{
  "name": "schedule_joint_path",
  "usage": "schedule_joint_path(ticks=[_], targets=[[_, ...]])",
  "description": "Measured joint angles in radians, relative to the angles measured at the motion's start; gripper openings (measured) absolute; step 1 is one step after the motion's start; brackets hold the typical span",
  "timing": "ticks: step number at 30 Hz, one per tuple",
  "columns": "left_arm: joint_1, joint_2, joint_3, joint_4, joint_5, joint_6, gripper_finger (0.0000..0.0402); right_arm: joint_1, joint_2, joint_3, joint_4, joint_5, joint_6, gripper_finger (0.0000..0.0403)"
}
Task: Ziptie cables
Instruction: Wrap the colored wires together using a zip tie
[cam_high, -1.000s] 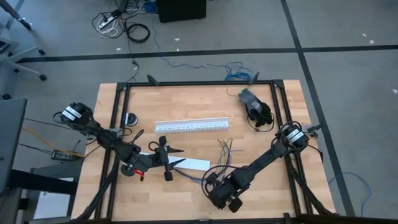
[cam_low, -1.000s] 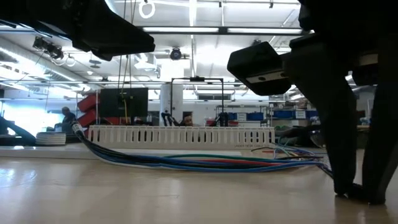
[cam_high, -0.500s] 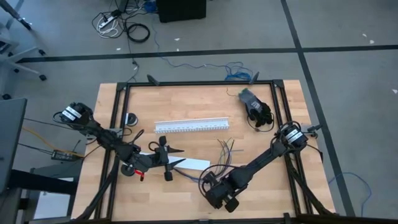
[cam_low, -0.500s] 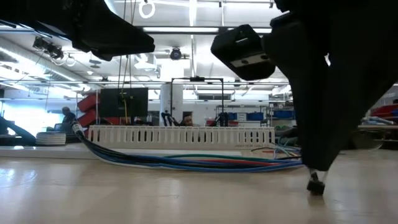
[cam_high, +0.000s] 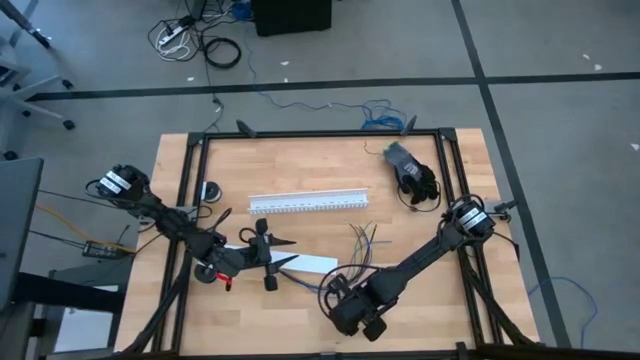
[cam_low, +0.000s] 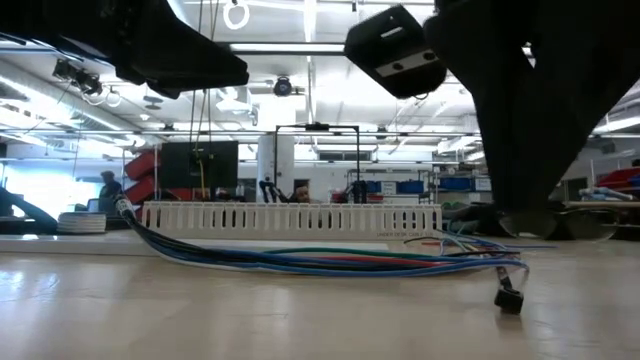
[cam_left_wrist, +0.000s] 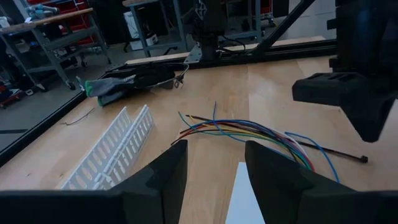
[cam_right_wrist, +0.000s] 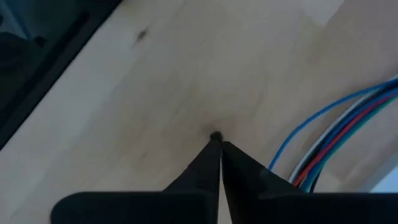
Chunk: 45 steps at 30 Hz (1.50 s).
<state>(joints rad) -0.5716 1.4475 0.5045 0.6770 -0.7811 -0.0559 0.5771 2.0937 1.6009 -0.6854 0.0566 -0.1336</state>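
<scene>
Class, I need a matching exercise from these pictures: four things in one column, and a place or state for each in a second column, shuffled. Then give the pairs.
Things
1. white slotted channel
2. cables
3. left gripper
4. right gripper

Places or states
A. jaws shut, tips just above bare wood
B. lies along the middle of the table, beyond the wires
C. jaws apart, facing the wires
D. coloured bundle fanned out on the wood

Pairs: 1-B, 2-D, 3-C, 4-A
</scene>
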Motion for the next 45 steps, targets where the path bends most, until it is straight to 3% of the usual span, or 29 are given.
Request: schedule_joint_path(ticks=[10, 15, 25, 29, 37, 42, 45], targets=[[0.000, 0.000, 0.000, 0.006, 0.000, 0.000, 0.0156, -0.010, 0.015, -0.018, 0.070, -0.058, -0.005, 0.0105], [0.000, 0.000, 0.000, 0.004, 0.006, 0.004, 0.0156, -0.012, 0.015, -0.036, 0.090, -0.049, -0.019, 0.0122], [0.000, 0.000, 0.001, -0.007, 0.005, 0.004, 0.0156, -0.022, 0.017, -0.114, 0.168, -0.036, -0.005, 0.0115], [0.000, 0.000, 0.001, -0.009, -0.071, 0.014, 0.0156, -0.022, 0.015, -0.111, 0.178, -0.039, 0.011, 0.0113], [0.000, 0.000, 0.001, 0.000, -0.072, 0.014, 0.0156, -0.021, 0.015, -0.139, 0.224, -0.055, 0.023, 0.0107], [0.000, 0.000, 0.001, 0.004, -0.072, 0.014, 0.0156, -0.021, 0.007, -0.191, 0.274, -0.070, 0.057, 0.0083], [0.000, 0.000, 0.001, 0.003, -0.072, 0.014, 0.0156, -0.022, 0.007, -0.202, 0.271, -0.069, 0.073, 0.0049]])
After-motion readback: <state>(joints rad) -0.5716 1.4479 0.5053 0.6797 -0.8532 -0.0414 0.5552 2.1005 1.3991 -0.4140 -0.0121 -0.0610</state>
